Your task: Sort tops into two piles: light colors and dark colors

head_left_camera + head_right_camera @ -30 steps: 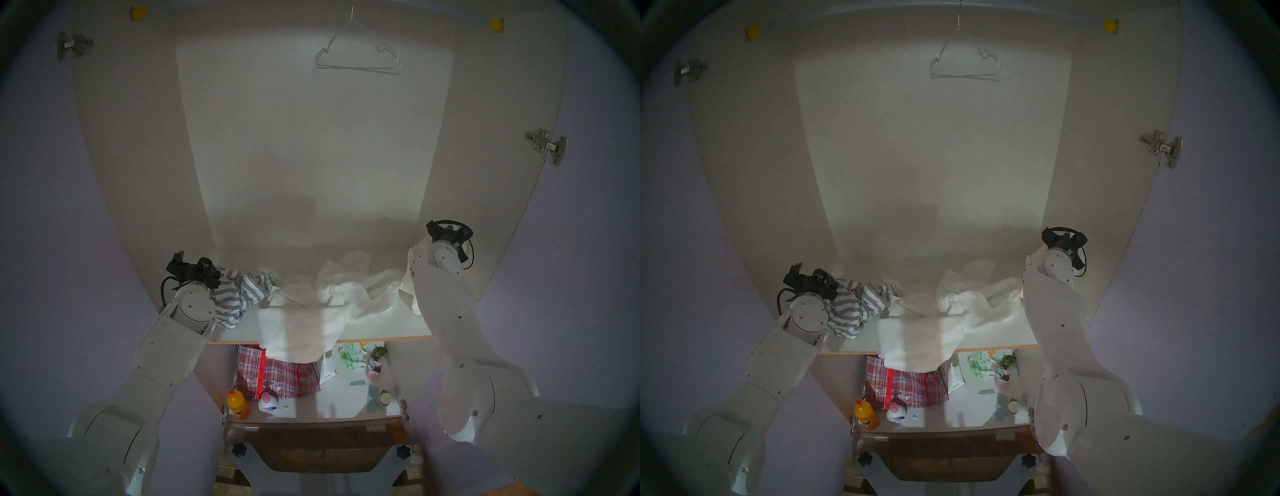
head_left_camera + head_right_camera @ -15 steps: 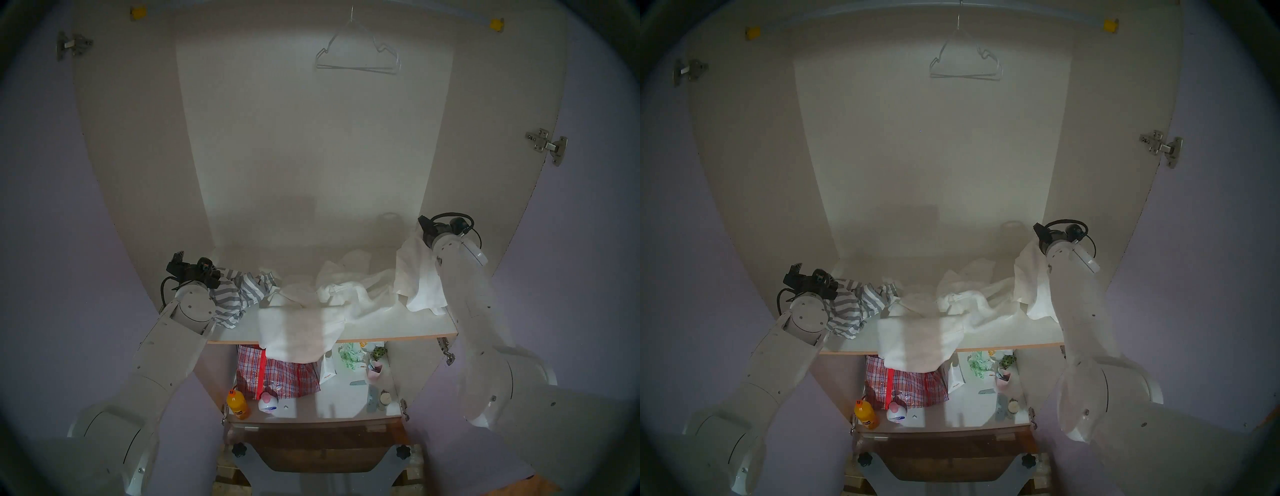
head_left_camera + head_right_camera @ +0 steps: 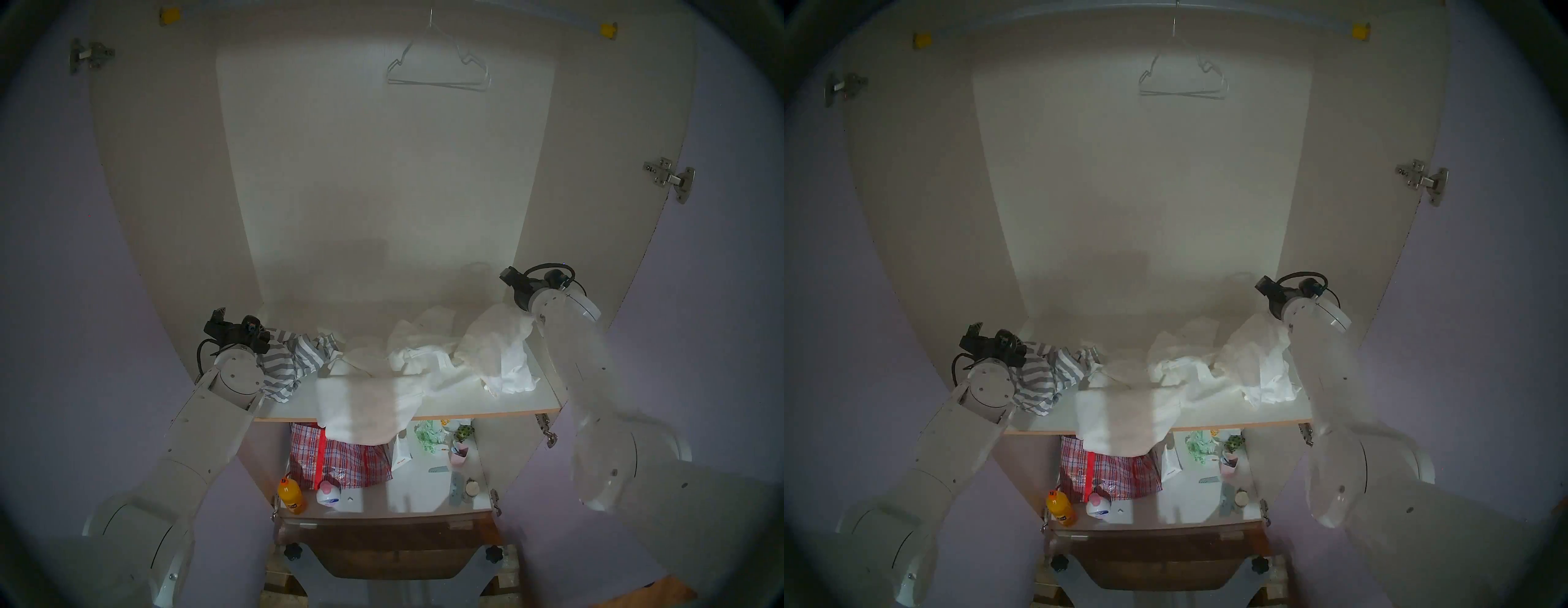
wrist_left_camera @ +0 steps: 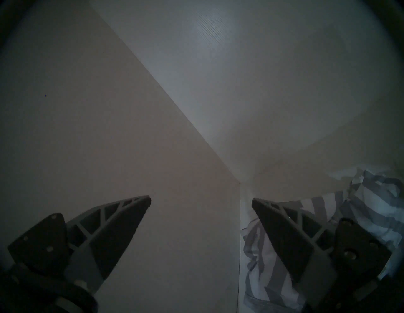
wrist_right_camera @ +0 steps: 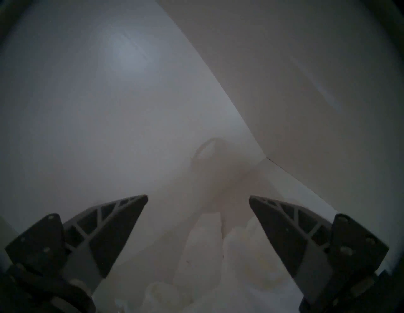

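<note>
The grey-and-white striped top [image 3: 292,361] [image 3: 1047,378] lies heaped at the shelf's left end, and also shows in the left wrist view [image 4: 360,218]. My left gripper [image 3: 218,320] [image 4: 201,200] is open and empty just left of it, facing the cupboard corner. The plain white tops [image 3: 424,365] [image 3: 1187,373] spread from the middle to the right, one hanging over the front edge [image 3: 365,416]. A crumpled white top [image 3: 496,352] [image 3: 1255,361] lies on the right end. Above it my right gripper [image 3: 507,276] [image 5: 197,197] is open and empty, with white cloth [image 5: 240,262] below its fingers.
The shelf [image 3: 466,403] is boxed in by cupboard walls on both sides and at the back. A wire hanger [image 3: 439,70] hangs high up. Below are a red checked bag [image 3: 339,458], an orange bottle [image 3: 290,494], a white paper bag [image 3: 401,452] and small items.
My right gripper opened and let go of the white top, which dropped onto the right end of the white heap. The right arm swung outward. The left arm stayed still.
</note>
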